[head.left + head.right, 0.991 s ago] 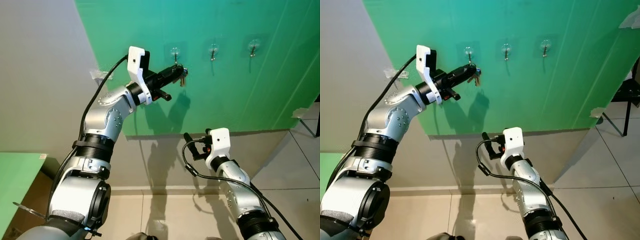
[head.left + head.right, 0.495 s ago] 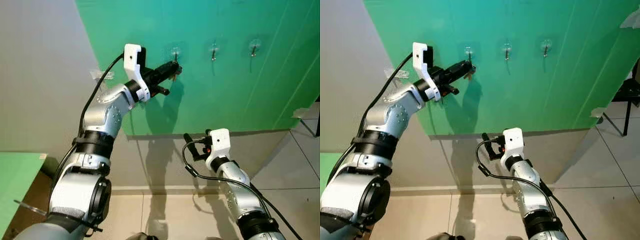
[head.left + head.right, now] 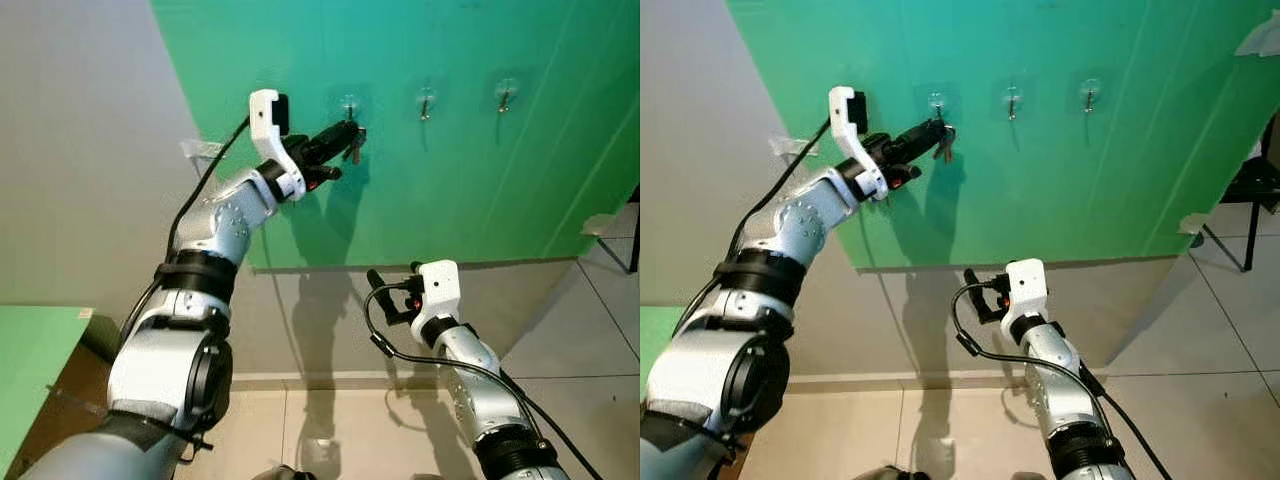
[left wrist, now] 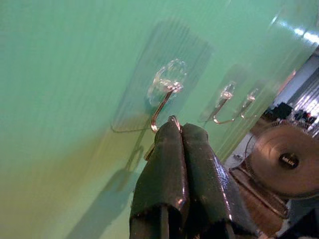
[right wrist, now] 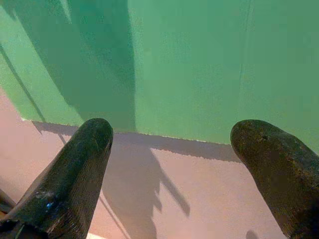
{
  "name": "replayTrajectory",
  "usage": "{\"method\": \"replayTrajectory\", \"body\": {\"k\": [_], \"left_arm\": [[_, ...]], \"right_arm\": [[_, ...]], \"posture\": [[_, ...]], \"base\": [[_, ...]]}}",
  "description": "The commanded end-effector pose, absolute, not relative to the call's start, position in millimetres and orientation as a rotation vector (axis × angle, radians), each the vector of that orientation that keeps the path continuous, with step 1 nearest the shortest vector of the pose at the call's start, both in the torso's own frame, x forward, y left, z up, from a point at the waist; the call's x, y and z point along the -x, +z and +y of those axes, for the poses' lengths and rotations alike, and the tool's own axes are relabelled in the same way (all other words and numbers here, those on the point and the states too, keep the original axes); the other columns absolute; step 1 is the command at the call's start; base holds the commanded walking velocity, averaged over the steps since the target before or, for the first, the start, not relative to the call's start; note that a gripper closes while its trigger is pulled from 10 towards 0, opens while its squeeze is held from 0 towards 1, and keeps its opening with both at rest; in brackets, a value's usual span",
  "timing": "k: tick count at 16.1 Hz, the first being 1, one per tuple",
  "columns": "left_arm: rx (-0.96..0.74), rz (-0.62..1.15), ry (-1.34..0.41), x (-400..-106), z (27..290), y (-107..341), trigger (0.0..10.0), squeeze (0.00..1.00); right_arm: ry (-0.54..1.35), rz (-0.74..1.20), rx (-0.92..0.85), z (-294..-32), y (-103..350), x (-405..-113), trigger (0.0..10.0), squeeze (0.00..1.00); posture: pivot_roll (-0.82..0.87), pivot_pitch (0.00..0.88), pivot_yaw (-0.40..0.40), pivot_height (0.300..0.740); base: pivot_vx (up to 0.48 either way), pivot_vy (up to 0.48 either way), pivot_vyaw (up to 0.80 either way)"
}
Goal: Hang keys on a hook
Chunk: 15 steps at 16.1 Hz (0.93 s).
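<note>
1. We face a large green wall panel [image 3: 450, 180] that carries a row of three clear suction-cup hooks with bent metal prongs near its upper edge. Grey wall lies off its left edge and tiled floor below its bottom edge.

2. Our silver left arm reaches up to the leftmost hook [image 4: 164, 94] of the row. The left gripper [image 4: 180, 130] has its two long black fingers pressed together, pinching the small bunch of dark metal keys [image 3: 353, 140].

3. Our right gripper [image 5: 172, 144] hangs low in front of the panel's bottom edge, fingers spread wide and holding nothing. It is well apart from the hooks, so the left arm is plainly the nearer one.

4. The relation that matters: in the left wrist view the hook's upturned metal tip sits just beside and slightly ahead of our fingertips, and the thin key ring [image 4: 174, 119] peeks out between them, touching or almost touching that tip. We cannot tell whether the ring is already over the prong. The prong's long axis slants from the cup down and outward toward us, so we judge the ring must slip over its tip and settle into the bend.

5. The keys themselves look small and dark, dangling below the fingertips against the panel.
</note>
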<state>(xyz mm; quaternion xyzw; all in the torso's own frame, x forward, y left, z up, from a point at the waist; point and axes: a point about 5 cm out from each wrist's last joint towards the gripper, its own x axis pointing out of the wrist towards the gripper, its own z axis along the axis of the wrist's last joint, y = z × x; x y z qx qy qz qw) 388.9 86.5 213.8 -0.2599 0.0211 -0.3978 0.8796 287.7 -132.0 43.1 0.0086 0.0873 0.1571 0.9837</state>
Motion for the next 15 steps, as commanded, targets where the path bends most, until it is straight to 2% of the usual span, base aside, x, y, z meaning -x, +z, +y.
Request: {"method": "replayTrajectory", "body": {"k": [1,6,11,15], "left_arm": [[0.568,0.075,-0.751,-393.9,95.6,211.7,0.0,0.0],[0.569,0.148,-0.71,-395.8,96.1,200.5,0.0,0.0],[0.586,0.192,-0.593,-399.3,107.0,190.0,0.0,0.0],[0.535,0.186,-0.595,-398.8,106.6,187.4,0.0,0.0]], "right_arm": [[0.318,0.177,-0.014,-131.5,43.4,-287.4,10.0,0.0],[0.316,0.179,-0.014,-132.7,43.9,-287.6,10.0,0.0],[0.324,0.186,-0.018,-131.0,42.4,-285.4,10.0,0.0],[0.328,0.188,-0.019,-130.5,42.3,-285.0,10.0,0.0]], "posture": [[-0.25,0.0,0.126,0.74],[-0.25,0.0,0.124,0.74],[-0.24,0.0,0.12,0.74],[-0.24,0.0,0.119,0.74]], "base": [[0.0,0.0,0.0],[0.0,0.0,0.0],[0.0,0.0,0.0],[0.0,0.0,0.0]]}}
